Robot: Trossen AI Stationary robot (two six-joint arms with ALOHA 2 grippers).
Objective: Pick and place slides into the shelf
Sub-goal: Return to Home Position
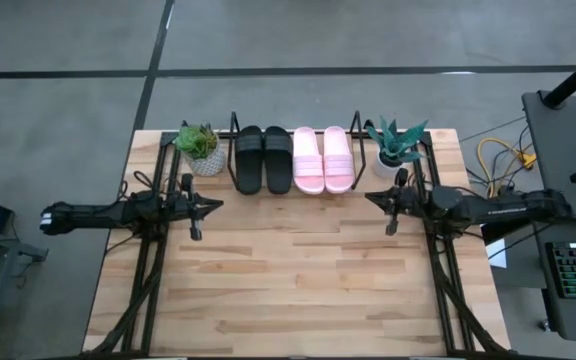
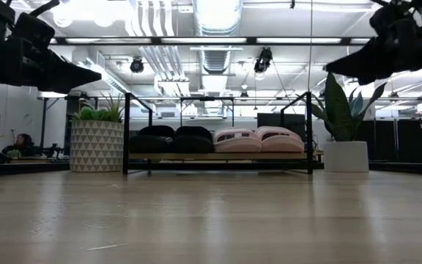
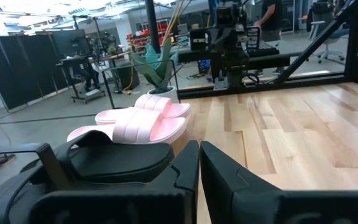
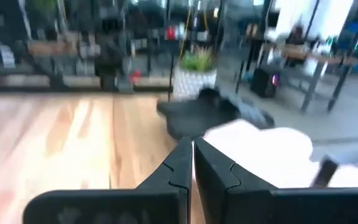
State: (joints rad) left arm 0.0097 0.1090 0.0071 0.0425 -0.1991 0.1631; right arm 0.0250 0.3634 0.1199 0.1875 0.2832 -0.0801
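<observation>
Step in hand: both arms go to home; placing looks finished.

- Black slides rest on the shelf, on its left-arm half. Pink slides are on its right-arm half, beside them.
- Left pincer is above the counter, in front of the shelf's left end. Fingers pressed together, holding nothing.
- Right pincer is in front of the shelf's right end, likewise closed and empty.

To do it well: draw each arm back level, away from the shelf frame, without brushing the potted plants.

Count: black slides 2, pink slides 2, shelf 1, potted plants 2 (one just off each shelf end).

Table front open; shelf full of slides; plants flank it.
</observation>
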